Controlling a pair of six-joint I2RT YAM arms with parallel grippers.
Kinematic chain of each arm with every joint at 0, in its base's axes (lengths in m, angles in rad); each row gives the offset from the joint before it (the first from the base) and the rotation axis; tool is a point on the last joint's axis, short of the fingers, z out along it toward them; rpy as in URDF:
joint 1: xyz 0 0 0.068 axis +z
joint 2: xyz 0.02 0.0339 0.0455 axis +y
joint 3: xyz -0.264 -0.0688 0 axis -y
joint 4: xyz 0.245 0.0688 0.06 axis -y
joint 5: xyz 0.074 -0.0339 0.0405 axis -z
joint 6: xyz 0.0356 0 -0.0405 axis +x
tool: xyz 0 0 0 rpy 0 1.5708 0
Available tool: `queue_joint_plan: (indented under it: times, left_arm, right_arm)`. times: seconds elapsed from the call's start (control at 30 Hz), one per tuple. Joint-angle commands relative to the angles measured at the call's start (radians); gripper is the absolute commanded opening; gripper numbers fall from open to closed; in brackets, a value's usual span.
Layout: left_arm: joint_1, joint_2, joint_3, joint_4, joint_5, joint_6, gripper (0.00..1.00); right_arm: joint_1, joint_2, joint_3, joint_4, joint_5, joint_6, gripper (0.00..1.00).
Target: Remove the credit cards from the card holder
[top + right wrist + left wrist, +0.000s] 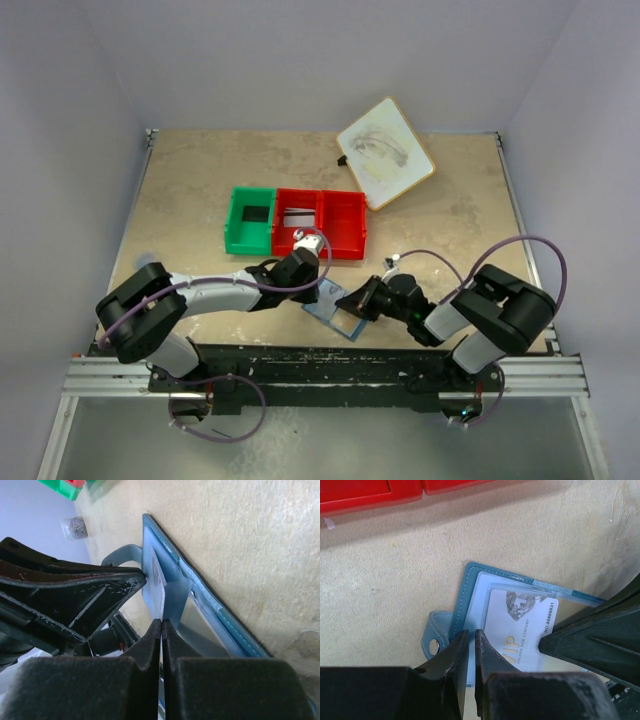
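The card holder (338,316) lies open on the table between my two grippers, its pale blue inside up; it also shows in the left wrist view (469,582) and the right wrist view (222,617). A pale credit card (522,625) marked "VIP" sits partly in its clear pocket. My left gripper (318,291) is closed to a thin gap on the holder's near panel edge (470,636). My right gripper (352,300) is shut on the pale card's edge (162,623). A dark card (253,214) lies in the green bin, a grey-white striped card (296,216) in the red bin.
The green bin (236,232) and two joined red bins (345,240) stand just beyond the grippers; the red bin (370,495) fills the top of the left wrist view. A large white wood-rimmed board (385,152) lies at the back right. The holder's snap strap (434,636) sticks out leftward.
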Motion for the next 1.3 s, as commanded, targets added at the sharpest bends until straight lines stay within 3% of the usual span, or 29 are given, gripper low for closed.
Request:
queue_joint_plan:
  times: [0.0, 0.33, 0.53, 0.77, 0.87, 1.0, 1.27]
  left_arm:
    - [0.001, 0.009, -0.016, -0.058, -0.032, 0.006, 0.07]
    - [0.001, -0.043, -0.005, -0.083, -0.045, 0.009, 0.07]
    - [0.001, -0.060, -0.008, -0.082, -0.042, 0.009, 0.07]
    - [-0.004, -0.063, -0.016, -0.069, -0.026, 0.005, 0.07]
    - [-0.005, -0.063, -0.019, -0.065, -0.021, 0.004, 0.07]
    - [-0.005, -0.062, -0.019, -0.060, -0.015, -0.002, 0.00]
    - [-0.006, -0.058, -0.013, -0.065, -0.017, -0.015, 0.00]
  right_arm:
    - [0.004, -0.036, -0.010, -0.080, -0.045, -0.010, 0.00]
    - [0.004, -0.101, 0.025, -0.346, 0.056, 0.023, 0.00]
    - [0.004, -0.107, 0.000, -0.238, 0.042, 0.033, 0.17]
    - [0.004, -0.087, 0.012, -0.198, 0.039, 0.033, 0.17]
    - [0.004, -0.055, 0.013, -0.144, 0.029, 0.047, 0.23]
    - [0.004, 0.002, 0.026, -0.077, 0.024, 0.038, 0.21]
    - [0.004, 0.101, -0.004, 0.084, -0.011, 0.079, 0.20]
